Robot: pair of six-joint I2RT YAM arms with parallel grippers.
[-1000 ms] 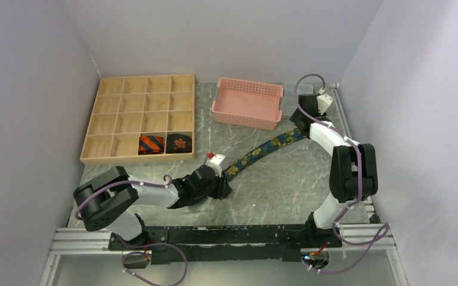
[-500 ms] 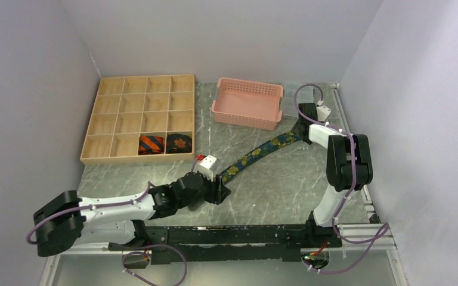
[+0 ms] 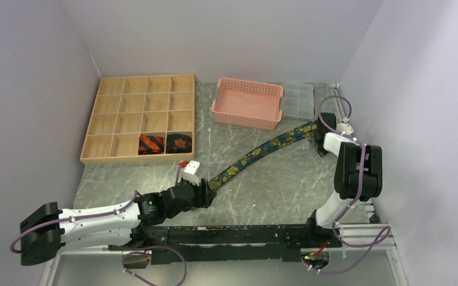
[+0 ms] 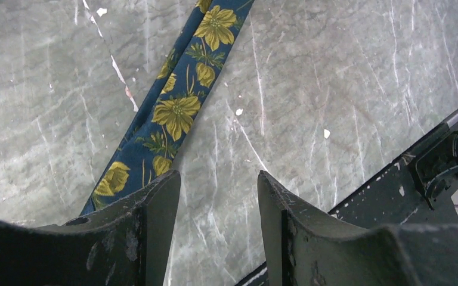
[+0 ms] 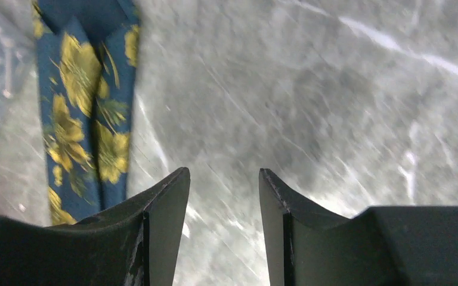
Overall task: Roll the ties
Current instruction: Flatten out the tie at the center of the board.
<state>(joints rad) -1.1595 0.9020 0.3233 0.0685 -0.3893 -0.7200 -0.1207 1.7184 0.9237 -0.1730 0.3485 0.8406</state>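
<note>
While left end effector (image 4: 217, 179) and right end effector (image 5: 223, 176) gape empty, floral tie (image 4: 176, 113) crosses marbled tabletop (image 3: 274, 190).

Overhead camera looks down; both wrist cameras closely face the floral tie (image 4: 176, 113).

A wooden grid tray (image 3: 110, 104), pink basket (image 3: 245, 121) and clear divided box (image 3: 298, 99) stand on the marbled table (image 3: 274, 185).

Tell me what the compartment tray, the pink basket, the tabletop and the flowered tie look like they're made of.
Compartment tray: pale wood, light tan and matte, apparently unpainted.
Pink basket: likely moulded plastic, uniform colour, perforated walls.
Tabletop: grey-green with white veins, a marble look, possibly only a printed laminate.
Flowered tie: fabric, fibre unclear; it lies limp and flat.
</note>
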